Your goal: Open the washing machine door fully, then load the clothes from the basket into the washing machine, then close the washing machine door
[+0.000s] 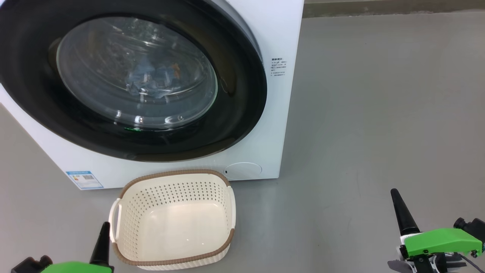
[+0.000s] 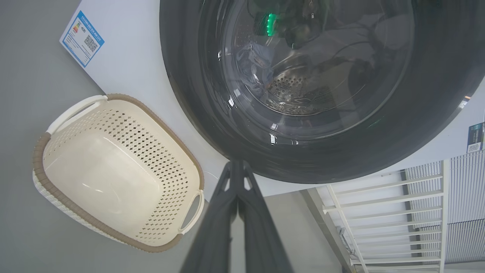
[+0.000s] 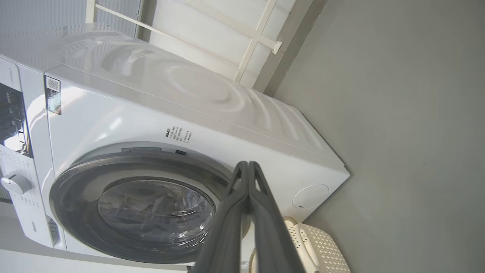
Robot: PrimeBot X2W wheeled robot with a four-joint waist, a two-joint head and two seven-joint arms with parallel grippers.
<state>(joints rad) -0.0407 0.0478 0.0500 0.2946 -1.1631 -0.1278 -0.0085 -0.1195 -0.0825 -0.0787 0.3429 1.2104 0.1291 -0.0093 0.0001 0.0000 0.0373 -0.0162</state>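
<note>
Washing machine door (image 1: 132,83) sits shut, clothes (image 1: 151,77) visible through it, basket (image 1: 170,174) empty just below. Your left claw (image 1: 102,239), clenched on nothing, lies nearer, beside the basket's corner; your right claw (image 1: 403,212), likewise clenched, rests well apart to the right.

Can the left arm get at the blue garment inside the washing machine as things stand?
Probably not. The washing machine door is shut, so the garment lies behind its glass, and the left gripper sits low beside the basket.

blocked: washing machine door (image 1: 242,94) shut | low obstacle: basket (image 1: 170,193) just before washing machine (image 1: 273,30) | free: floor (image 1: 379,113) to its right
</note>
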